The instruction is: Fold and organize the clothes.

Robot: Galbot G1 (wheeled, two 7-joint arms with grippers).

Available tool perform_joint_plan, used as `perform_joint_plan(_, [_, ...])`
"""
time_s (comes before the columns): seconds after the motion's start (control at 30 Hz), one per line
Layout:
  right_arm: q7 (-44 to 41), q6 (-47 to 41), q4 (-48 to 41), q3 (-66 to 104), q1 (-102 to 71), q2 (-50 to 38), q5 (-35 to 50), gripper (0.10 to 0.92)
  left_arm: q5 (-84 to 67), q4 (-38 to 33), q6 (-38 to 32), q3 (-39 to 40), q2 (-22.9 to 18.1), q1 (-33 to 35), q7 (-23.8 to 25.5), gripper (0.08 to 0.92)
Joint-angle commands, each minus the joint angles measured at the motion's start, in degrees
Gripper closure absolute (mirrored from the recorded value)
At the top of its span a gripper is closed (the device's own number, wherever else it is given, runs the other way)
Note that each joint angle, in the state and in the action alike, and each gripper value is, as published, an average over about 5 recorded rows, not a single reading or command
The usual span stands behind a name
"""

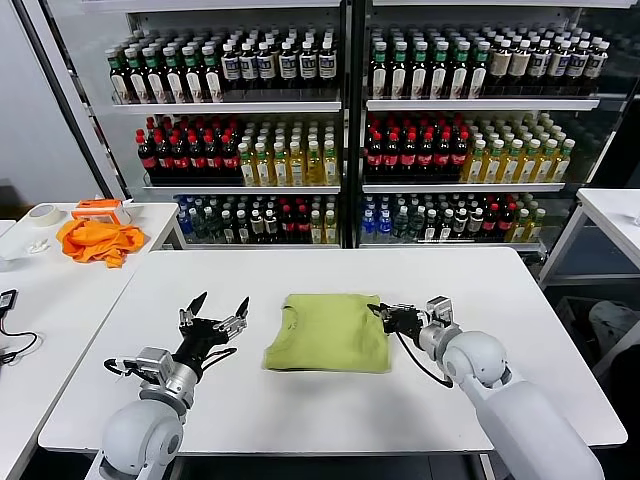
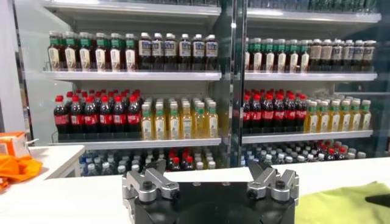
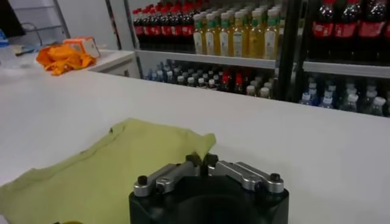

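Note:
The lime yellow-green T-shirt lies folded into a rough square in the middle of the white table. At its right edge, my right gripper sits low with its fingertips pinched on a raised corner of the cloth; in the right wrist view that corner of the T-shirt stands up between the tips of the right gripper. To the left of the shirt my left gripper hovers open with nothing in it. The left wrist view shows the left gripper with its fingers wide apart and an edge of the T-shirt.
A bright orange cloth and a tape roll lie on a side table at the far left. Drink coolers full of bottles stand behind the table. A black cable rests at the left edge.

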Motion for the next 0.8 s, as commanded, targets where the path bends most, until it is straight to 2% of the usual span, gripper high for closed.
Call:
perform_joint_plan(0.03, [-4.97, 4.12, -0.31, 3.82, 0.17, -1.58, -7.00, 0.777, 0.71, 1.02, -0.30, 0.25, -0.61, -0.59, 0.27, 0.177])
perform_joint_plan(0.2, [1.10, 5.17, 7.23, 9.28, -5.81, -3.52, -5.44, 0.630, 1.70, 2.32, -1.45, 0.02, -0.74, -1.44, 1.93, 0.177])
perform_joint_plan(0.4, [6.33, 8.97, 14.32, 16.67, -14.06, -3.64, -10.80, 0.465, 4.32, 4.88, -4.70, 0.39, -0.66, -2.12, 4.93, 0.177])
perform_joint_plan(0.67, [10.63, 12.38, 16.44, 21.31, -17.98, -2.79, -14.17, 0.250, 3.73, 5.75, -3.40, 0.57, 0.11, -3.36, 5.30, 0.177])
perform_joint_plan(0.8, [12.81, 13.96, 17.39, 21.92, -20.94, -1.20, -15.83, 0.206, 3.65, 6.42, -3.41, 0.11, -0.02, -3.76, 5.34, 0.177])
